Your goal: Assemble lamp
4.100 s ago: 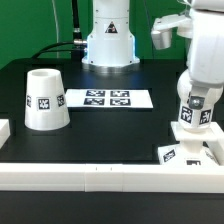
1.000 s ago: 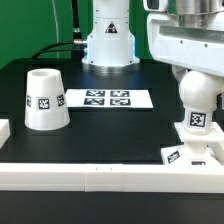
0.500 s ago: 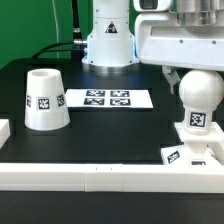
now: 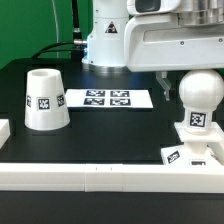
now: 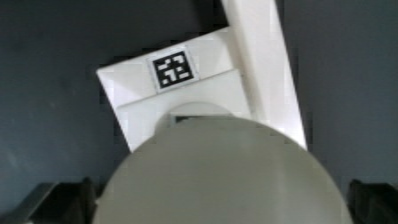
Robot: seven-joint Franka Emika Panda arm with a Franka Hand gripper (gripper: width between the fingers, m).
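Observation:
The round-topped white bulb (image 4: 200,100) stands upright on the low square base block (image 4: 190,152) at the exterior view's right, close to the front rail. My gripper (image 4: 189,72) hangs open around the bulb's top. In the wrist view the bulb (image 5: 214,170) fills the lower middle, and the dark fingers (image 5: 64,203) stand at either side of it, apart from it and open. The base's tagged top (image 5: 169,72) shows beyond the bulb. The tapered shade (image 4: 45,100) stands mouth up at the exterior view's left, far from the gripper.
The marker board (image 4: 108,98) lies flat at the middle back. The long white rail (image 4: 100,172) runs along the front edge and shows in the wrist view (image 5: 267,55). The arm's white pedestal (image 4: 105,45) stands behind. A small white piece (image 4: 3,130) sits at the left edge.
The gripper was mostly open at the bulb's top. It has since opened wider, stayed at the same height, and its hand has shifted toward the exterior view's left. The bulb stays standing.

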